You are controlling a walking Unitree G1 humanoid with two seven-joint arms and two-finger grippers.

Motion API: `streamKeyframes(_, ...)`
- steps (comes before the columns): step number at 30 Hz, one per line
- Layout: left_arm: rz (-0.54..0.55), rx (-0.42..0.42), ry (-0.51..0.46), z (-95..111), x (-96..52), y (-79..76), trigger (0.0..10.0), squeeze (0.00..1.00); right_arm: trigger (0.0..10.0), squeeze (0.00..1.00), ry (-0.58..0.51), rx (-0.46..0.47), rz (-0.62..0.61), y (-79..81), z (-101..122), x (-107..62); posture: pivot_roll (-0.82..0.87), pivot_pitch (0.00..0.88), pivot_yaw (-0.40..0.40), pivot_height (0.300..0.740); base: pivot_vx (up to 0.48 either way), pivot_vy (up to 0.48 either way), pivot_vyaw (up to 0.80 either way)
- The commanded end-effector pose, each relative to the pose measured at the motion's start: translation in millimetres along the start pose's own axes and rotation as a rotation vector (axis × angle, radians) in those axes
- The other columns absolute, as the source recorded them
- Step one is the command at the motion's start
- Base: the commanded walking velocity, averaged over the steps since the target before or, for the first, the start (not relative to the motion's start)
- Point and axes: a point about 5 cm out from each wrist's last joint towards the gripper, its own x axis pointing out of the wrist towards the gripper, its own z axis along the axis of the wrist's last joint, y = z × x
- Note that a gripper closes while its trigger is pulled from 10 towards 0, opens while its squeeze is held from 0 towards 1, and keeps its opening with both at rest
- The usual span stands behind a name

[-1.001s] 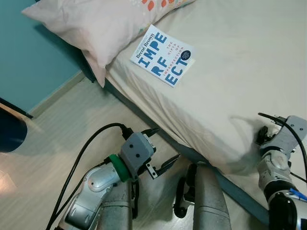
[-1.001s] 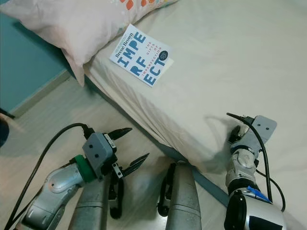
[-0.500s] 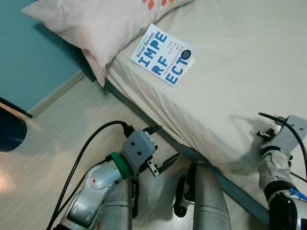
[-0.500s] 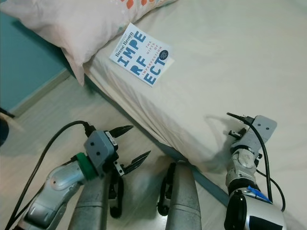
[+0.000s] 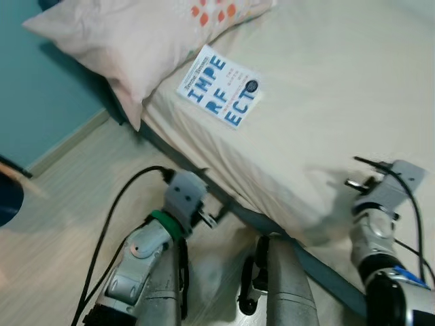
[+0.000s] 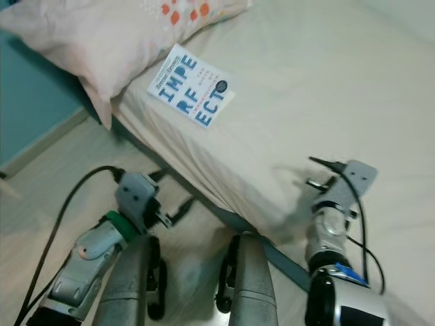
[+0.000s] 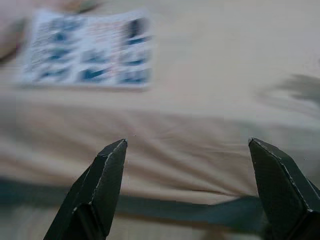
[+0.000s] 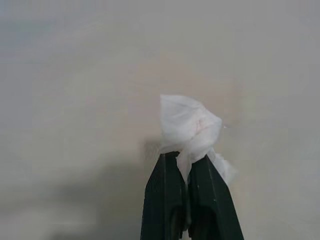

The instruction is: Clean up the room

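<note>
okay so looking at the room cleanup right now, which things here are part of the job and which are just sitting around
Part of the job:
- crumpled tissue, pinched in the right gripper
- book, lying on the bed; left gripper open, facing it

Just there:
- pillow
- floor

Soft, even indoor light with no glare; both head views are smeared by motion blur. The right arm (image 5: 380, 224) throws a faint shadow on the bed sheet (image 5: 326, 88). The book (image 7: 85, 50) is blurred in the left wrist view
</note>
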Motion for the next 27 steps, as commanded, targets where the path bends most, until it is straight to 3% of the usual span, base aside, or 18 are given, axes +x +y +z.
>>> streamKeyframes(1, 0.086, -0.036, 0.084, -22.5, -10.9, 6.9, 10.0, 0.00, 0.0, 0.00, -0.003, -0.022, 0.043, 3.0, -11.7, -11.7, 0.06, 0.168, -0.009, 0.626, 0.000, 0.000, 0.00)
streamKeyframes(2, 0.086, -0.036, 0.084, -22.5, -10.9, 6.9, 10.0, 0.00, 0.0, 0.00, -0.003, -0.022, 0.043, 3.0, -11.7, -11.7, 0.06, 0.168, -0.009, 0.626, 0.000, 0.000, 0.00)
streamKeyframes(4, 0.203, -0.072, 0.150, -41.3, -19.5, 17.7, 10.0, 0.00, 0.0, 0.00, -0.016, -0.037, 0.134, 21.8, -24.4, -29.3, 0.04, 0.149, -0.020, 0.626, 0.000, 0.000, 0.00)
streamKeyframes(6, 0.239, -0.083, 0.170, -46.6, -22.1, 20.5, 10.0, 0.00, 0.0, 0.00, -0.018, -0.051, 0.164, 27.1, -28.3, -35.2, 0.04, 0.149, -0.020, 0.626, 0.000, 0.000, 0.00)
streamKeyframes(7, 0.267, -0.094, 0.191, -52.6, -24.5, 22.5, 10.0, 0.00, 1.6, 0.00, 0.007, -0.055, 0.200, 32.1, -35.1, -41.6, 0.04, 0.140, -0.027, 0.626, 0.000, 0.000, 0.00)
streamKeyframes(8, 0.297, -0.092, 0.216, -59.0, -27.6, 25.0, 10.0, 0.00, 6.0, 0.00, 0.033, -0.086, 0.240, 36.4, -42.5, -48.0, 0.04, 0.137, -0.027, 0.626, 0.000, 0.000, 0.00)
streamKeyframes(10, 0.313, -0.089, 0.231, -62.9, -29.8, 26.4, 10.0, 0.00, 6.0, 0.00, 0.052, -0.106, 0.264, 38.8, -47.4, -52.1, 0.04, 0.136, -0.026, 0.626, 0.000, 0.000, 0.00)
streamKeyframes(11, 0.340, -0.089, 0.244, -67.3, -32.5, 27.9, 10.0, 0.00, 10.0, 0.00, 0.056, -0.135, 0.283, 40.7, -51.0, -56.3, 0.04, 0.130, -0.022, 0.626, 0.000, 0.000, 0.00)
streamKeyframes(15, 0.363, -0.108, 0.264, -73.6, -37.5, 26.7, 10.0, 0.00, 10.0, 0.00, 0.034, -0.191, 0.340, 45.6, -54.4, -64.1, 0.04, 0.119, -0.020, 0.626, 0.000, 0.000, 0.00)
streamKeyframes(27, 0.375, -0.094, 0.261, -82.7, -36.5, 19.2, 10.0, 0.00, 10.0, 0.00, 0.096, -0.205, 0.355, 48.6, -67.9, -77.1, 0.04, 0.089, -0.036, 0.656, 0.000, 0.000, 0.00)
